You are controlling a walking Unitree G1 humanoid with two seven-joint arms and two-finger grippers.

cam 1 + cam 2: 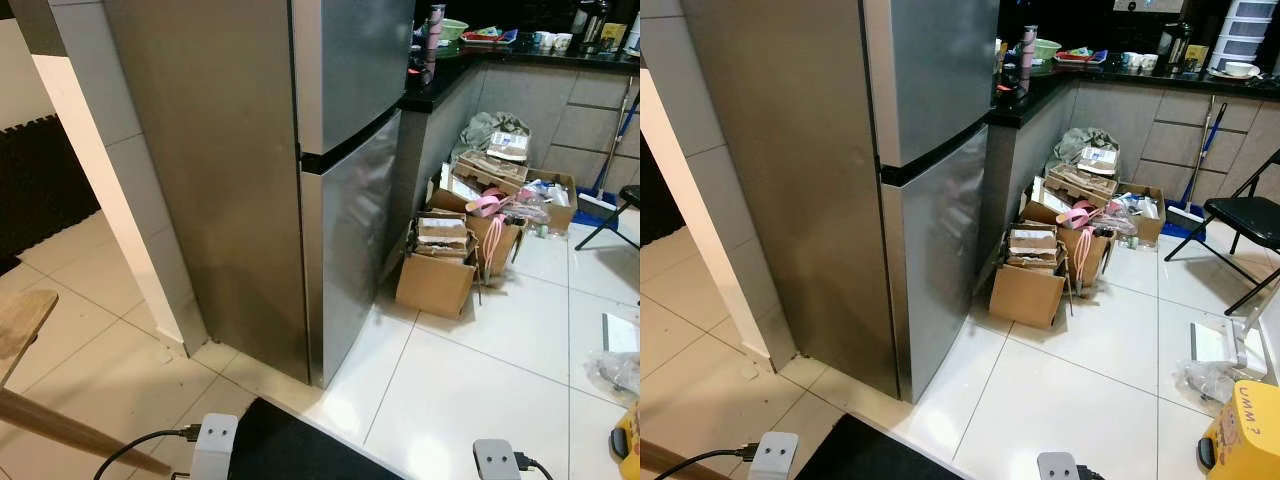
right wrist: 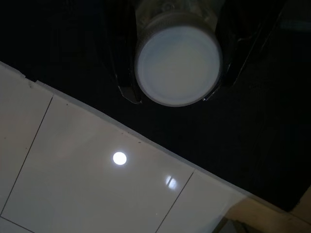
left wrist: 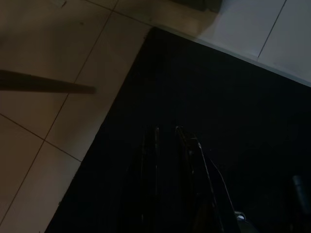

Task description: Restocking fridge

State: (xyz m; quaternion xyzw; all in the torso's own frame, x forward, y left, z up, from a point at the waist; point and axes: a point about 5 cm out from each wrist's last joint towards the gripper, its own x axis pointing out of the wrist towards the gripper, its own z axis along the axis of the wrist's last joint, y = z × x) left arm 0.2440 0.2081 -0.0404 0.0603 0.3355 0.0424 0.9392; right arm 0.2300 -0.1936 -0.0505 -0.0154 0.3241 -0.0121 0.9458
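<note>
A tall steel fridge (image 1: 345, 230) stands straight ahead with both its upper and lower doors closed. My right gripper (image 2: 176, 97) hangs low over the black mat (image 2: 252, 126) and the white tiles, shut on a bottle with a round white cap (image 2: 177, 65); one black finger presses each side of it. My left gripper (image 3: 170, 145) hangs idle over the same dark mat (image 3: 233, 97), its two fingers close together with nothing between them.
Open cardboard boxes (image 1: 440, 270) full of clutter sit on the floor right of the fridge, below a dark counter (image 1: 500, 55). A black folding chair (image 1: 1250, 220) and a yellow object (image 1: 1245, 435) are at right. A wooden table edge (image 1: 20, 320) is at left.
</note>
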